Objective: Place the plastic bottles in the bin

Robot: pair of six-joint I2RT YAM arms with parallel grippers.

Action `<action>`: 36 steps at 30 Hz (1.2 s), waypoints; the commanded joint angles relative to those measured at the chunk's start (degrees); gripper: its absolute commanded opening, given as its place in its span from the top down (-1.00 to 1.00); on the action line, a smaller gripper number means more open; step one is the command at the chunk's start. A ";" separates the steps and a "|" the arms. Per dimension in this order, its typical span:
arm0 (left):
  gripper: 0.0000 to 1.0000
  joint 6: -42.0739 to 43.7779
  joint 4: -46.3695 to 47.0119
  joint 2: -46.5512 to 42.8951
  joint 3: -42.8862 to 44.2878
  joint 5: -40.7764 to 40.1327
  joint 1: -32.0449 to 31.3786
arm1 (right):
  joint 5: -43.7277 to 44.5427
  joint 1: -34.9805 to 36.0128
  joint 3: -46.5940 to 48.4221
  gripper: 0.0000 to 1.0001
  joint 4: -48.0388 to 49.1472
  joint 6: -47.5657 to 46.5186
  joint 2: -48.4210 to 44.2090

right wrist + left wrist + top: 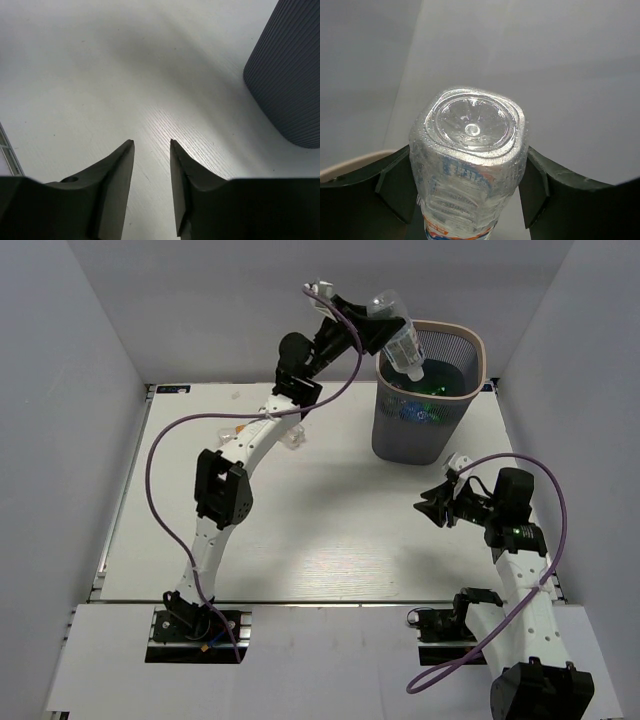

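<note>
White table (300, 535), left hand (378, 326) pinching clear bottle (403, 338) tilted above bin (479, 348), right hand (427, 505) slightly parted, empty.

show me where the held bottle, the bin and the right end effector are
held bottle (470, 129): left wrist view, centre of its clear base
bin (410, 432): top external view, its mesh front wall
right end effector (151, 145): right wrist view, gap midway between its fingertips
</note>
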 commanded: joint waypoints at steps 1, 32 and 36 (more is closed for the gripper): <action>-0.44 -1.57 -2.96 2.78 3.42 -1.25 -1.38 | -1.30 -0.04 0.83 0.17 2.14 1.48 0.02; -1.00 23.59 -72.47 -81.66 -63.27 -46.24 -0.16 | 25.83 39.68 49.93 -0.81 3.03 15.18 59.49; -1.00 16.55 -79.24 -89.22 -70.39 -45.73 -0.16 | 33.58 43.02 68.43 -0.81 4.17 18.97 70.67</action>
